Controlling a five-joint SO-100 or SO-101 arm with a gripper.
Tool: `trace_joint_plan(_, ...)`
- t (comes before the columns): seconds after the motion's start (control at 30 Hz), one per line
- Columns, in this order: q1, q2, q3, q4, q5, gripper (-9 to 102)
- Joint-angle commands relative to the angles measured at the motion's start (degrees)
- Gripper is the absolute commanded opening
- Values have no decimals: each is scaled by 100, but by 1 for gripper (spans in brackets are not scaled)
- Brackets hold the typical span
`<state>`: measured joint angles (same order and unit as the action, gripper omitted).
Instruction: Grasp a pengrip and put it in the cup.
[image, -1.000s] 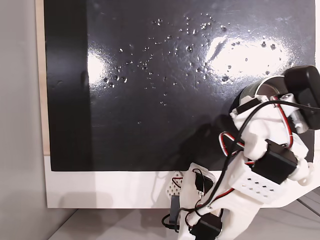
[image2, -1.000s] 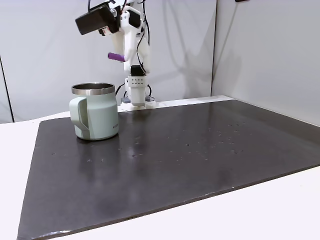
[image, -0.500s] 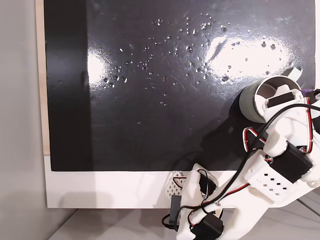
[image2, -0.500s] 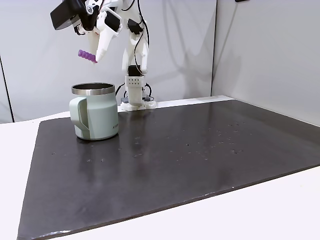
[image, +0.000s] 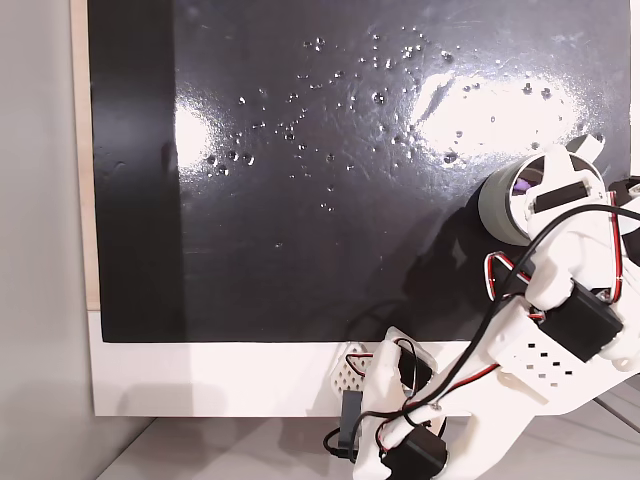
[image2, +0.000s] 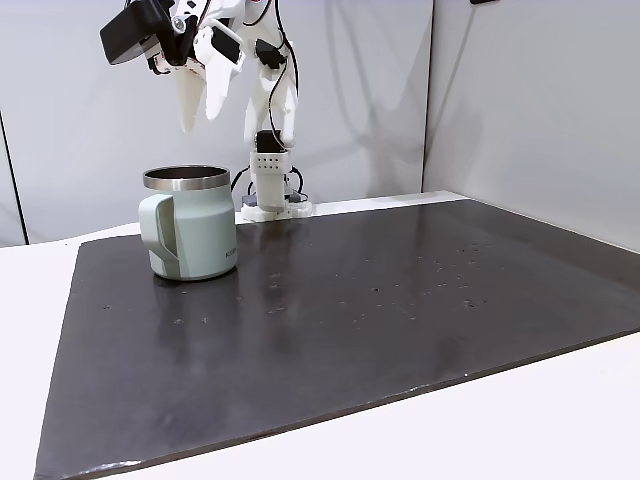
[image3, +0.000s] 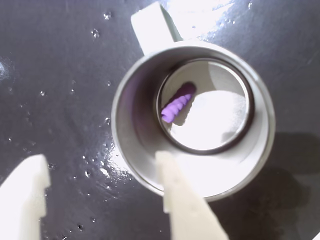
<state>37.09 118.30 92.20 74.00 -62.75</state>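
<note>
Above cup: your gripper (image3: 100, 195) is hovering, fingers spread wide, gripping nothing.
Cup (image3: 131, 150): it's sitting upright on the dark mat (image2: 400, 300).
Pengrip (image3: 177, 106): it's lying on the cup floor.
Progress: you're looking done, judging by this; only pulling away remains.

The arm is raised high, its tool (image2: 199, 110) pointing down, fingers spread.

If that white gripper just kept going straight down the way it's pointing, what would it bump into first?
Probably the steel rim of the grey-green metal mug: the open white gripper hangs above it, one finger over the rim, though depth is unclear.
</note>
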Motion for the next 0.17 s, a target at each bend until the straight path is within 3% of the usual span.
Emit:
trace_joint_plan(0.0, 9, 255, -26, -193, 70, 22)
trace_joint_plan(0.13, -44, 369, -26, -193, 70, 22)
